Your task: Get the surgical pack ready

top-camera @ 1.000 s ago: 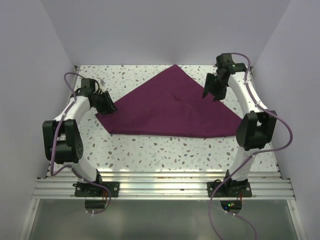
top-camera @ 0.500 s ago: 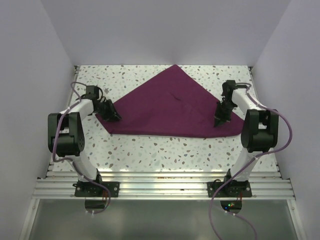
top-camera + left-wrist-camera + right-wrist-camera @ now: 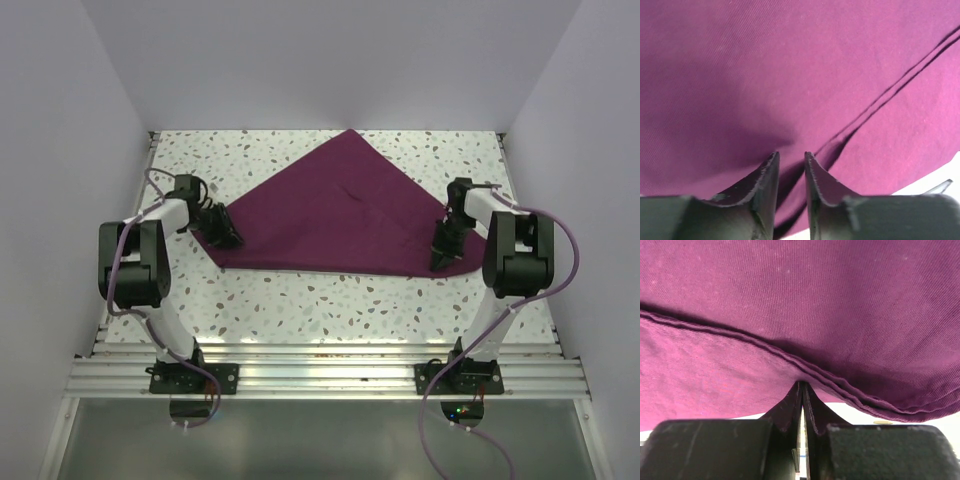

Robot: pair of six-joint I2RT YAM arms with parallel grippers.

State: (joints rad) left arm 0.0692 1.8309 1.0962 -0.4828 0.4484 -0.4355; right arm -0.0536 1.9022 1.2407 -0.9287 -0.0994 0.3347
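The surgical pack is a deep plum-purple cloth (image 3: 340,215) lying flat on the speckled table (image 3: 330,300), folded into a wide triangle. No tray, instruments or gauze show. My left gripper (image 3: 228,238) rests on the cloth's left corner. In the left wrist view its jaws (image 3: 791,156) stand a narrow gap apart over the cloth (image 3: 790,75), beside a double hem line. My right gripper (image 3: 440,262) is down at the cloth's right corner. In the right wrist view its tips (image 3: 801,384) are pressed together on the lower layer of the cloth (image 3: 790,290), just under the hem.
White walls (image 3: 60,150) close in the table on the left, back and right. The aluminium rail (image 3: 320,375) carrying both arm bases runs along the near edge. Purple cables (image 3: 570,250) loop off each arm.
My right arm has swung down from above the cloth to its right corner and shut there. The left gripper has slid slightly along the left corner; its jaws narrowed, then widened a little.
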